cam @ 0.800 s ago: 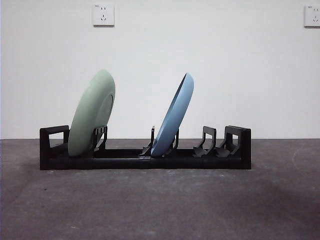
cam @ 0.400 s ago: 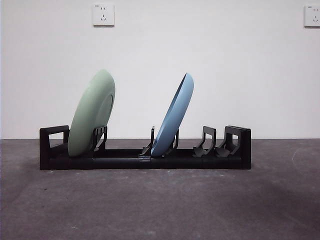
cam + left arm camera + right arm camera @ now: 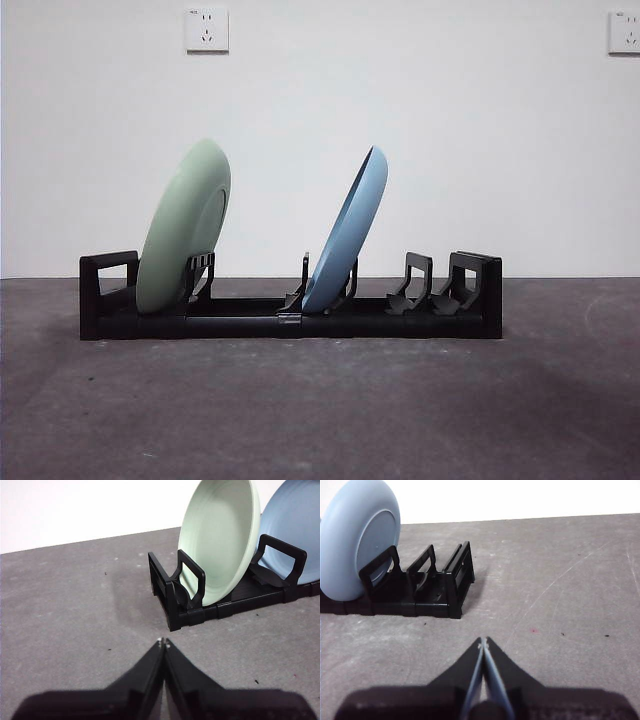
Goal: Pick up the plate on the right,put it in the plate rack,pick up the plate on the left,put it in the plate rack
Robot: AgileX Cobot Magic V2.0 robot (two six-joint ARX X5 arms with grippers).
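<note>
The black plate rack (image 3: 290,310) stands across the middle of the table. A pale green plate (image 3: 185,225) leans in its left slots and a blue plate (image 3: 348,232) leans in its middle slots. In the left wrist view the green plate (image 3: 220,540) and the rack end (image 3: 175,595) lie beyond my left gripper (image 3: 163,642), which is shut on nothing and away from the rack. The right wrist view has the blue plate (image 3: 357,540) and the rack's other end (image 3: 455,577) ahead of my right gripper (image 3: 483,641), also shut and empty.
Grey table surface (image 3: 320,410) stretches in front of the rack. A white wall with two power outlets (image 3: 206,29) stands behind. Two empty divider pairs (image 3: 415,280) sit at the rack's right end.
</note>
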